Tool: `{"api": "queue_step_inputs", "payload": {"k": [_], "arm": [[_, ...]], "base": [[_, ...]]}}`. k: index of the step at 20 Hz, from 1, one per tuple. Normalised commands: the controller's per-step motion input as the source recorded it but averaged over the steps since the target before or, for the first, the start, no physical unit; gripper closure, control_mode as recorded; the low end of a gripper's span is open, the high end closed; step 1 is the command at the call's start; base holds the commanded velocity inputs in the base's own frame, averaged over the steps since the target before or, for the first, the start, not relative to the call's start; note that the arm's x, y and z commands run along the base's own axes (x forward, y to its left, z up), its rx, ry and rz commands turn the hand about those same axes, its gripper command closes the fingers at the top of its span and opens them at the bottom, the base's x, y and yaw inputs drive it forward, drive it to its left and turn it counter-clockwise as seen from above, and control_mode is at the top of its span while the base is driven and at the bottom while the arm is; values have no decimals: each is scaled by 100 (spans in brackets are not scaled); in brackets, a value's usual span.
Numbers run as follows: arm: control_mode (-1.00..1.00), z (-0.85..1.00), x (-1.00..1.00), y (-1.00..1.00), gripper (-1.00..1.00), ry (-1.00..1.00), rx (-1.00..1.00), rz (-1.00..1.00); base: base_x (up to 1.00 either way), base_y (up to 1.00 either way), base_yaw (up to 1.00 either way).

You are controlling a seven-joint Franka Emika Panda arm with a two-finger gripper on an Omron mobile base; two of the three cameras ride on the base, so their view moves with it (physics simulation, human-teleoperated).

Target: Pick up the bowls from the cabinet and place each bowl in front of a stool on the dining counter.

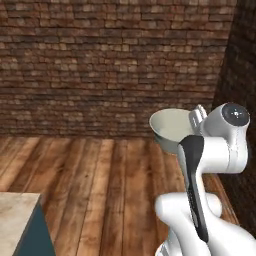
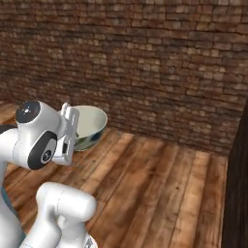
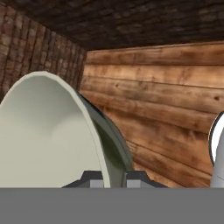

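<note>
We see the bowl (image 1: 172,129) at centre right of the left base view, held up in the air above the wood floor (image 1: 100,185) and in front of the brick wall (image 1: 100,65), with the gripper (image 1: 198,118) at its right rim and the white arm (image 1: 210,165) rising from the lower right. From this side we look into its pale hollow, and its outside is mostly hidden. The right base view shows the other side: the bowl (image 2: 89,127) sits at centre left, tipped, and on its white outer wall we make out a dark blue-green pattern low down; the gripper (image 2: 70,127) stands just left of it, at the rim. In the hand view the bowl (image 3: 48,140) takes up the lower left, its thin rim running down between the two fingertips (image 3: 94,178), one on the inside and one on the outside wall, so we take the jaws to be closed on the rim and gripping the bowl. That view also shows the plank floor (image 3: 162,109) tilted across the upper right and the brick (image 3: 30,52) at upper left. The left base view alone shows a stone-topped teal unit (image 1: 22,225) in the lower left corner, well apart from the bowl. A dark wall (image 2: 240,193) runs down the right edge of the right base view. We can read no writing, labels or brands on anything.
</note>
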Motion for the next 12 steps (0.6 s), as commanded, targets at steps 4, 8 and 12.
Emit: {"api": "queue_step_inputs", "payload": {"k": [4, 8, 12], "arm": [[100, 0, 0, 0, 100, 0, 0, 0], [100, 0, 0, 0, 100, 0, 0, 0], [100, 0, 0, 0, 100, 0, 0, 0]], "base": [[100, -21, 68], [100, -20, 73], [100, -19, 75]]}}
